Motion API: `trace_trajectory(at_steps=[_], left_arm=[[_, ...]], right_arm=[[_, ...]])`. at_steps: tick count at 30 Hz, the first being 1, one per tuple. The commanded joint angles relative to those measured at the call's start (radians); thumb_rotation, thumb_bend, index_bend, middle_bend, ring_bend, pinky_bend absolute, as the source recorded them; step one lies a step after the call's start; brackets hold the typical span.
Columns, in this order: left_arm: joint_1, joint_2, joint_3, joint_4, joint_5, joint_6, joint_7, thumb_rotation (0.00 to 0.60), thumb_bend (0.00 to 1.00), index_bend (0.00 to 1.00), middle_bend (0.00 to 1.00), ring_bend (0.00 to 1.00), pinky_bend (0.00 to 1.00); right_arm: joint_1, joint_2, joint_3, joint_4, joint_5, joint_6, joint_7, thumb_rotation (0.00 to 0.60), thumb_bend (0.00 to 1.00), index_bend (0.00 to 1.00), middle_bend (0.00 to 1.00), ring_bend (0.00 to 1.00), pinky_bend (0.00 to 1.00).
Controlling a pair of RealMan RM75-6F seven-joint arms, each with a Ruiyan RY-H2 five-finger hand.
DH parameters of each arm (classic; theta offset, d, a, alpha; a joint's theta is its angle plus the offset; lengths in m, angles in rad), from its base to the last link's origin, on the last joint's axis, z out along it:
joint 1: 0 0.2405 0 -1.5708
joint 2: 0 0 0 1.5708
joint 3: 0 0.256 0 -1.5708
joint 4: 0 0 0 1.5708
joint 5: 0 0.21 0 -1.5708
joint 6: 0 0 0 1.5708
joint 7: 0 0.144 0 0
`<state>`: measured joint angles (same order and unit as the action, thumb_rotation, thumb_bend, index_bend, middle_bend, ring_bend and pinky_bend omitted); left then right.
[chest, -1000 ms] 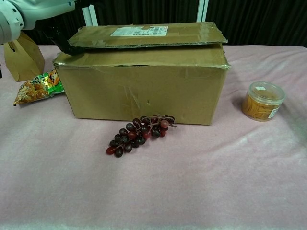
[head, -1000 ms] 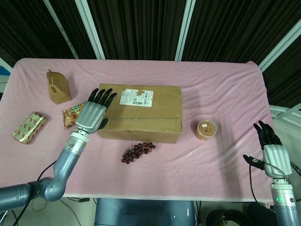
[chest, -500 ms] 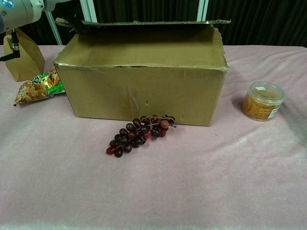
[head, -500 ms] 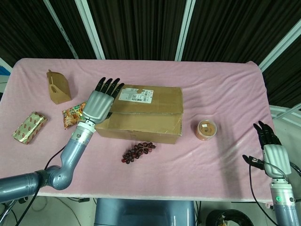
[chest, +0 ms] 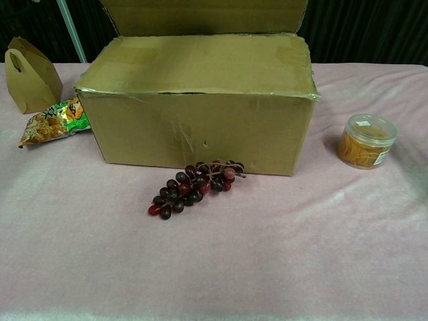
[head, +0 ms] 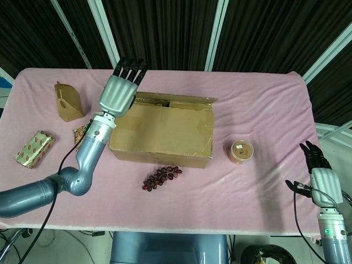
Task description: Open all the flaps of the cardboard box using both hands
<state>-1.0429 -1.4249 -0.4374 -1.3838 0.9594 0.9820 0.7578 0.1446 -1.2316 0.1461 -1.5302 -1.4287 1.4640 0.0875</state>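
Note:
The cardboard box (head: 162, 132) (chest: 200, 127) stands in the middle of the pink table. Its far long flap (chest: 204, 17) (head: 176, 99) stands upright. The near long flap (chest: 200, 63) lies flat over the top. My left hand (head: 122, 88) is raised at the flap's left end with its fingers straight and pointing away from me, against the flap. It grips nothing, and the chest view does not show it. My right hand (head: 322, 177) hangs off the table's right edge, far from the box, fingers extended and holding nothing.
A bunch of dark grapes (head: 161, 177) (chest: 194, 187) lies in front of the box. An orange-filled jar (head: 241, 151) (chest: 364, 140) stands to its right. On the left are a brown paper carton (head: 68, 102), a green snack bag (chest: 53, 122) and a gold-wrapped packet (head: 34, 148).
My left hand has risen and moved away from me, swinging the far flap from flat on the box to upright. The right hand has stayed put.

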Motion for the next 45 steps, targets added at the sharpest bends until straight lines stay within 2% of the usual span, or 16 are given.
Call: trace_trajectory(at_steps=[1,10,14,18,24,30,34,38,42,45], left_arm=[[-0.077,-0.034,-0.027,0.128,-0.027,-0.042,0.013,0.6,0.39,0.0,0.0,0.0,0.0],[-0.186,-0.152,-0.018,0.413,-0.059,-0.083,0.024,0.6,0.39,0.0,0.0,0.0,0.0],[-0.191,-0.17,-0.015,0.459,-0.059,-0.081,-0.013,0.6,0.39,0.0,0.0,0.0,0.0],[-0.157,-0.14,-0.005,0.433,-0.037,-0.049,-0.06,0.6,0.39,0.0,0.0,0.0,0.0],[-0.047,-0.02,0.019,0.293,-0.027,0.012,-0.119,0.6,0.36,0.0,0.0,0.0,0.0],[0.136,0.161,0.063,-0.007,-0.039,0.101,-0.19,0.6,0.19,0.0,0.0,0.0,0.0],[0.286,0.269,0.119,-0.193,0.008,0.215,-0.269,0.6,0.18,0.0,0.0,0.0,0.0],[0.432,0.337,0.186,-0.315,0.079,0.337,-0.36,0.6,0.18,0.0,0.0,0.0,0.0],[0.558,0.364,0.259,-0.375,0.151,0.442,-0.433,0.6,0.18,0.0,0.0,0.0,0.0],[0.644,0.358,0.318,-0.369,0.221,0.517,-0.491,0.6,0.18,0.0,0.0,0.0,0.0]], right_arm=[[0.0,0.001,0.0,-0.002,0.002,-0.003,0.003,0.6,0.23,0.0,0.0,0.0,0.21],[0.001,0.006,0.001,-0.011,0.017,-0.018,0.009,0.6,0.23,0.0,0.0,0.0,0.21],[0.001,0.007,0.001,-0.013,0.02,-0.023,0.009,0.6,0.23,0.0,0.0,0.0,0.21],[0.001,0.007,-0.001,-0.016,0.021,-0.025,0.005,0.6,0.23,0.0,0.0,0.0,0.21],[0.002,0.011,-0.01,-0.026,0.013,-0.029,-0.019,0.6,0.23,0.0,0.0,0.0,0.21],[0.007,0.03,-0.006,-0.057,0.011,-0.029,-0.062,0.6,0.23,0.0,0.0,0.0,0.21],[0.011,0.037,-0.001,-0.085,0.024,-0.034,-0.104,0.6,0.23,0.0,0.0,0.0,0.21],[0.023,0.036,0.006,-0.112,0.029,-0.038,-0.152,0.6,0.23,0.0,0.0,0.0,0.21],[0.047,0.037,0.023,-0.15,0.025,-0.044,-0.205,0.6,0.23,0.0,0.0,0.0,0.21],[0.078,0.041,0.045,-0.19,0.026,-0.061,-0.25,0.6,0.23,0.0,0.0,0.0,0.21]])
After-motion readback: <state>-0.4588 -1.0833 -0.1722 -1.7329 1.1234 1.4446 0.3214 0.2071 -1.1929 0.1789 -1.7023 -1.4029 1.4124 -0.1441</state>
